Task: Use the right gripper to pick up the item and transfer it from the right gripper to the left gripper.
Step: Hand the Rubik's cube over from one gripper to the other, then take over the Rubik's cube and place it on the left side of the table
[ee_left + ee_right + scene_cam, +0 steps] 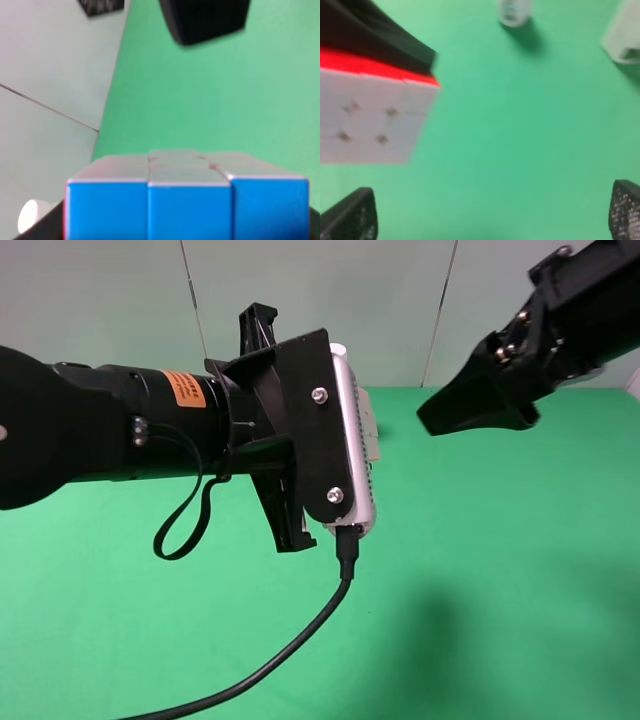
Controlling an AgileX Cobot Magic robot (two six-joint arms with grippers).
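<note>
**Cube in left hand; right hand spread & clear**

The cube (187, 195) is pinched in the left hand (186, 227). L wrist cam shows its blue face filling the near field, w/ dark finger edges at both sides. R wrist cam shows the white face, and the red face sits under a black left finger (380, 40).

In the high view the cube is partly hidden behind the L arm's screwed plate (310, 410) & white module (364, 495). The right hand (448, 416) hangs in the air at approx 2 o'clock from that plate, jaws spread wide w/ nothing btwn them, tips aimed toward 8 o'clock. So the cube lies roughly 9 o'clock from the right hand, apart, no contact. A cube has no long axis. The L arm is nearer, since it carries it.

Judgement: the transfer looks done. Prob. what's left is for the right hand to back off toward 2 o'clock w/o clipping the cube.

Both hands are well above the green worktop (500, 600). A black cable (280, 660) trails from the module toward 7 o'clock. A pale panelled wall (330, 290) is at 12. R wrist cam also catches a small blurred bottle (515, 10) on the worktop, well apart from the cube.
</note>
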